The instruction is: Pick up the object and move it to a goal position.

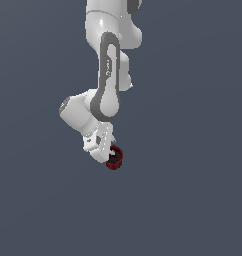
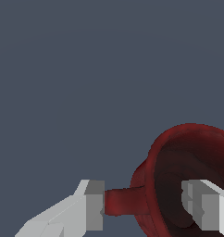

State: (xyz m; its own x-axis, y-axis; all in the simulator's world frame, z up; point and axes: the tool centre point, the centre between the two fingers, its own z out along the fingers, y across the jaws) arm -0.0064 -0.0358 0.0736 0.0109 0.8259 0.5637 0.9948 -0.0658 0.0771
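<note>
The object is a small dark red cup (image 1: pixel 115 159) with a dark hollow and a short stub handle on its side. It sits at the tip of my gripper (image 1: pixel 111 153), below the bent white arm. In the wrist view the cup (image 2: pixel 188 139) is very close and partly cut off by the picture's edge. My gripper (image 2: pixel 144 206) is shut on it. One finger (image 2: pixel 93 206) presses on the end of the handle (image 2: pixel 125 201). The other finger (image 2: pixel 204 203) is inside the hollow. I cannot tell whether the cup rests on the surface or is lifted.
A plain dark grey surface (image 1: pixel 193 200) fills both views. No other object, container, edge or goal marker shows.
</note>
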